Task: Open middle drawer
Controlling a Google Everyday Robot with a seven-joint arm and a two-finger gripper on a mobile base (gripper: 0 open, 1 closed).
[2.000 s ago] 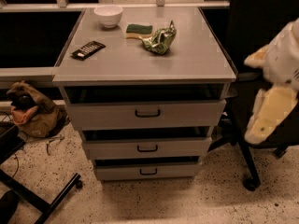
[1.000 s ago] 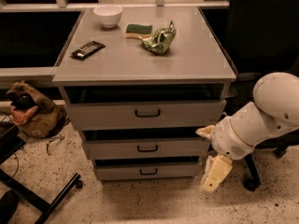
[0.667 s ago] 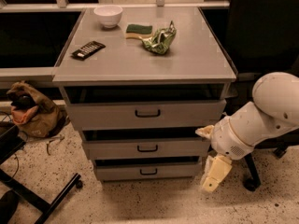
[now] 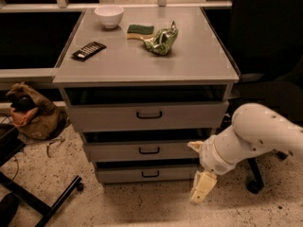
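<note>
Our end effector hangs low beside the bottom drawer (holding nothing; fully open), so we risk hooking that handle instead of the one on the middle drawer.

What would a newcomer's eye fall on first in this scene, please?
Probably the bulky white robot arm at lower right, its cream gripper hanging near the floor just right of the grey three-drawer cabinet. Next, the grey flat-fronted middle drawer with its small black bar handle, untouched, and a crumpled green foil bag on the cabinet top.
</note>
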